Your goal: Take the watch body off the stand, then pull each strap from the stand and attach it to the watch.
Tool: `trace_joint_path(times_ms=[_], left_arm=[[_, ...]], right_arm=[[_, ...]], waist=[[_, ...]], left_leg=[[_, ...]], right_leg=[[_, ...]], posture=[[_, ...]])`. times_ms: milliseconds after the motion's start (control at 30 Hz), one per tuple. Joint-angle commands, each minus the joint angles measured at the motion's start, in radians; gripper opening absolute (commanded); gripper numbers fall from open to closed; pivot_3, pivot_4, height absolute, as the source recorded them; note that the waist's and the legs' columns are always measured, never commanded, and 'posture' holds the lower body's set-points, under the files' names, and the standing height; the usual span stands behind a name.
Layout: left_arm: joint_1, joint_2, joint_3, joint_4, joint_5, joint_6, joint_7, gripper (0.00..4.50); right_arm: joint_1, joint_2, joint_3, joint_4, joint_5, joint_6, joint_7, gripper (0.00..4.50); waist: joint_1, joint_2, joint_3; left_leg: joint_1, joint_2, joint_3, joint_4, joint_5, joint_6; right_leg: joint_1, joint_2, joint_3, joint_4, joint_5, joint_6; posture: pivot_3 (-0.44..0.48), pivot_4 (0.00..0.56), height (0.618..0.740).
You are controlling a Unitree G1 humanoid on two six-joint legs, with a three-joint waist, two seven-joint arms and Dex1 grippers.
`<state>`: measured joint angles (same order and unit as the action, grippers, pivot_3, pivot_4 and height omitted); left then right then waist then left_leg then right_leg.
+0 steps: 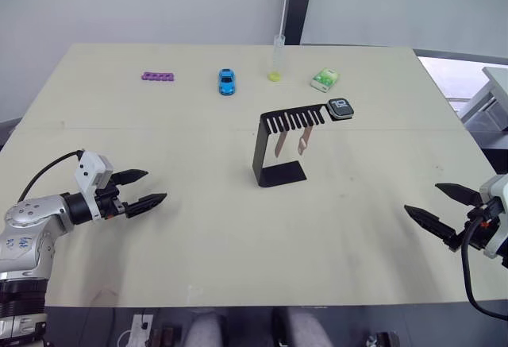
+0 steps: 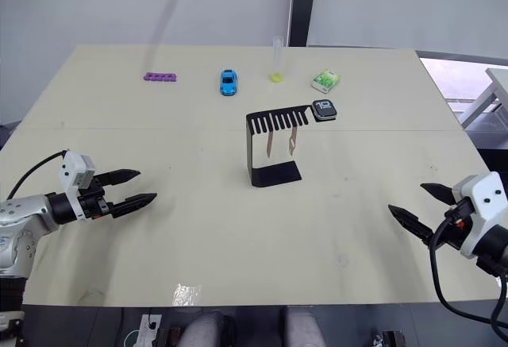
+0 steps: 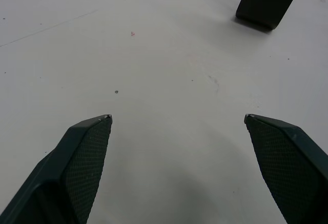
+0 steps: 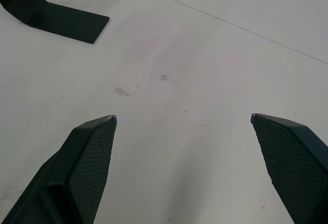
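The black stand (image 1: 264, 150) is upright near the middle of the pale table. The watch body (image 1: 341, 108), a small square case with a black screen, sits at the right end of its comb-like top arm. Two pale pink-beige straps (image 1: 292, 141) hang from the slots beneath that arm. My left gripper (image 1: 147, 189) is open low over the table at the near left, well apart from the stand. My right gripper (image 1: 435, 205) is open at the near right, empty. The stand's base (image 4: 56, 19) shows in the right wrist view and its upright panel in the left wrist view.
Along the table's far side lie a purple perforated strip (image 1: 159, 76), a blue toy car (image 1: 227, 82), a clear tube with yellow liquid (image 1: 277, 58) and a green-and-white packet (image 1: 325, 80). The table's right edge (image 1: 456, 117) runs past a dark gap.
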<state>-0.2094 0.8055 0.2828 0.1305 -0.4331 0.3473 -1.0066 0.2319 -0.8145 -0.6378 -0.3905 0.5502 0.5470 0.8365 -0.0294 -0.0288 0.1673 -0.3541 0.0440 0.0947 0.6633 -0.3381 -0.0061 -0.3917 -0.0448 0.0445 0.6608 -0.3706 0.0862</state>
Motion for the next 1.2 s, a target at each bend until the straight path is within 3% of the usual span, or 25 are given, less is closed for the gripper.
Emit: trace_joint_path(times_ms=[33, 433, 567, 700, 800, 967, 1200], left_arm=[[0.003, 0.011, 0.018, -0.034, -0.012, -0.013, -0.01, 4.47], [-0.014, -0.01, -0.036, -0.08, -0.006, -0.026, -0.003, 4.47], [-0.053, -0.071, -0.052, -0.234, -0.115, 0.115, 0.037, 4.47], [-0.091, -0.075, -0.09, -0.303, -0.149, 0.157, 0.001, 4.47], [-0.203, -0.06, -0.093, -0.315, -0.232, 0.229, -0.046, 4.47], [-0.406, -0.074, -0.133, -0.257, -0.22, 0.215, -0.081, 4.47], [-0.608, -0.171, -0.202, -0.177, -0.185, 0.204, -0.039, 4.47]], right_arm=[[-0.015, -0.008, -0.01, 0.0, -0.004, -0.019, -0.007, 4.5], [-0.017, 0.03, 0.023, -0.048, -0.07, -0.05, -0.078, 4.5], [-0.047, 0.043, 0.036, -0.085, -0.057, 0.015, -0.143, 4.5], [-0.128, 0.082, 0.017, -0.183, 0.044, 0.152, -0.26, 4.5], [-0.181, 0.102, 0.037, -0.295, 0.109, 0.252, -0.353, 4.5], [-0.425, 0.158, 0.081, -0.408, 0.261, 0.453, -0.616, 4.5], [-0.77, 0.239, 0.156, -0.408, 0.441, 0.669, -0.923, 4.5]], waist=[[0.0, 0.0, 0.0], [-0.001, 0.0, 0.0], [0.0, 0.0, 0.0], [-0.003, 0.0, 0.0], [-0.002, 0.001, 0.001], [-0.004, 0.001, 0.001], [-0.002, 0.002, 0.001]], left_leg=[[0.0, 0.0, 0.0, 0.0, 0.0, 0.0], [0.0, 0.0, 0.0, 0.0, 0.0, 0.0], [0.0, 0.0, 0.0, 0.001, 0.0, 0.0], [0.0, 0.0, -0.001, 0.001, 0.001, -0.002], [0.0, 0.001, -0.001, 0.001, 0.002, -0.003], [-0.001, 0.0, -0.001, 0.001, 0.002, -0.003], [-0.006, 0.001, -0.002, 0.003, 0.002, -0.003]], right_leg=[[0.0, 0.0, 0.0, 0.0, 0.0, 0.0], [0.0, 0.0, 0.0, 0.0, 0.0, 0.0], [0.0, 0.0, 0.0, 0.001, 0.0, 0.0], [0.0, 0.001, 0.0, 0.001, 0.0, 0.0], [-0.001, 0.002, 0.0, 0.002, 0.0, 0.0], [-0.001, 0.002, 0.0, 0.002, 0.0, 0.0], [-0.006, 0.002, -0.001, 0.002, 0.0, 0.0]], posture=[[0.0, 0.15, 0.74], [0.0, 0.15, 0.74], [0.0, 0.15, 0.74], [0.0, 0.15, 0.74], [0.0, 0.15, 0.74], [0.0, 0.15, 0.74], [0.0, 0.15, 0.74]])
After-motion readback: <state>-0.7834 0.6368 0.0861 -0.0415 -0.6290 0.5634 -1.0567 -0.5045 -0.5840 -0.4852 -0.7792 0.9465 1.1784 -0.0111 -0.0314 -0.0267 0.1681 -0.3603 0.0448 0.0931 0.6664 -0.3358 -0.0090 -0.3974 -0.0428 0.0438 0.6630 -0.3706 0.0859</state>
